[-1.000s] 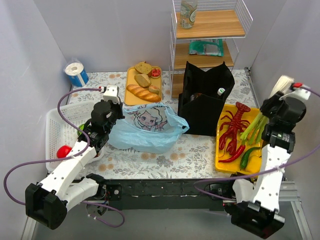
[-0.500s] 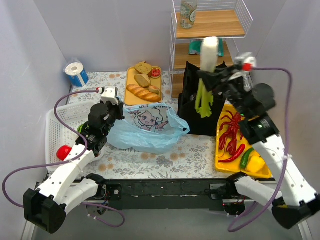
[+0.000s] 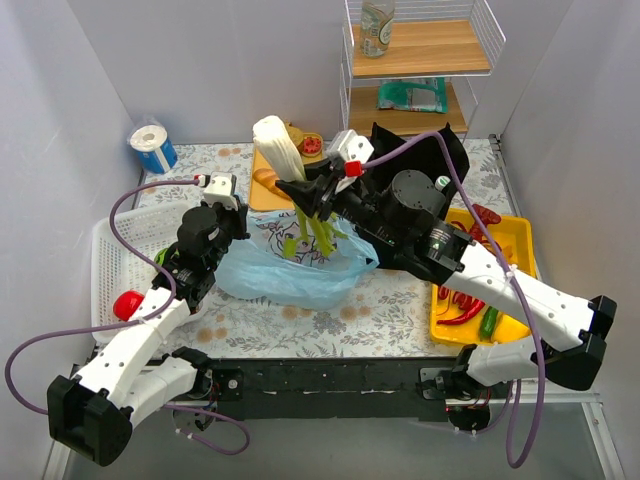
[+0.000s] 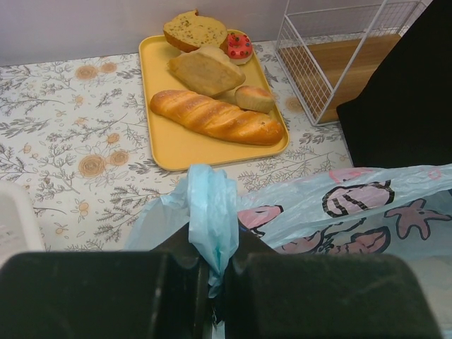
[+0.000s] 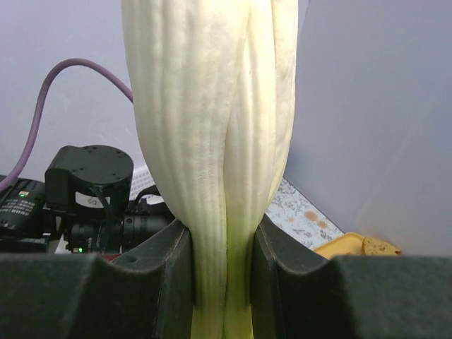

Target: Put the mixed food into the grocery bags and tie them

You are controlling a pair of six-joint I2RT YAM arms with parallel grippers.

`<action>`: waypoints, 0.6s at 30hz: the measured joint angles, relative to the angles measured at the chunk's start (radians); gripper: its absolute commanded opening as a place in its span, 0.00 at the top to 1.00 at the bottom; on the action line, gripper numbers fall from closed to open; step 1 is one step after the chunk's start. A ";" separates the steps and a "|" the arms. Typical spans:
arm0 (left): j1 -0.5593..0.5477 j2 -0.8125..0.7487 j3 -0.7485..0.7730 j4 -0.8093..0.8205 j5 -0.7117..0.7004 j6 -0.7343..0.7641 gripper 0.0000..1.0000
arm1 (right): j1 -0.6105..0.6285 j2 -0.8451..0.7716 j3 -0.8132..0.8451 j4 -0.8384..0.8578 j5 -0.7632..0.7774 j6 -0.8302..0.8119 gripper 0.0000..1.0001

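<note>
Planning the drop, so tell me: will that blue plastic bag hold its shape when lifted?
Probably not: the blue bag looks thin and crumpled, so floppy. Its handle bunches limply in the left gripper; likely very light.

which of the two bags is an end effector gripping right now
The light-blue cartoon-print bag: the left end effector is shut on its handle. The black bag is ungripped; the right end effector holds green stalks.
</note>
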 measured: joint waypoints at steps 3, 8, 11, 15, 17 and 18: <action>0.000 0.000 0.000 0.000 0.000 0.000 1.00 | -0.002 0.016 0.001 0.028 0.014 -0.006 0.96; 0.000 0.000 0.000 0.000 0.000 0.000 1.00 | -0.003 0.050 -0.048 0.082 0.039 -0.034 0.98; 0.000 0.000 0.000 0.000 0.000 0.000 1.00 | -0.004 0.076 -0.106 0.122 0.038 -0.055 0.98; 0.000 0.000 0.000 0.000 0.000 0.000 1.00 | -0.015 0.102 -0.217 0.219 0.012 -0.074 0.98; 0.000 0.000 0.000 0.000 -0.002 0.000 1.00 | -0.020 0.103 -0.306 0.283 -0.008 -0.087 0.98; 0.000 -0.001 0.000 0.000 -0.002 0.000 1.00 | -0.021 0.105 -0.348 0.312 -0.017 -0.098 0.99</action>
